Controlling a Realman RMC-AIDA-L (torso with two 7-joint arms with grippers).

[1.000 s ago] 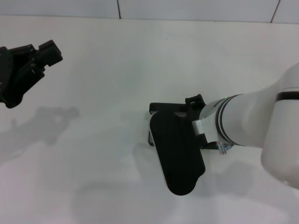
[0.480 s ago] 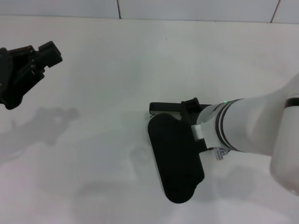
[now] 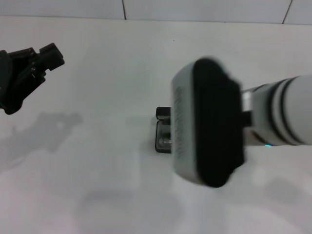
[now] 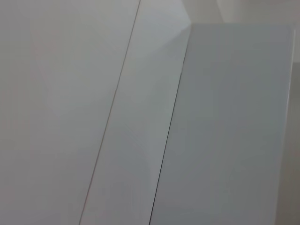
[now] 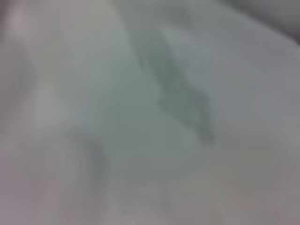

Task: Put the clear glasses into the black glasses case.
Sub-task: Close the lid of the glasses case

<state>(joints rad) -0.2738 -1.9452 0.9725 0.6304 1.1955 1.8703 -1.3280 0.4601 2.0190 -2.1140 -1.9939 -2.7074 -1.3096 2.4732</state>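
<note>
Your left gripper hangs parked at ten o'clock over the table; I cannot tell its spread. At centre the case stands with its lid raised. The tray shows only a faint glint, perhaps the glasses. Check they sit fully inside before you swing the lid. Your right arm enters from three o'clock. Its gripper is hidden behind its own wrist housing.
</note>
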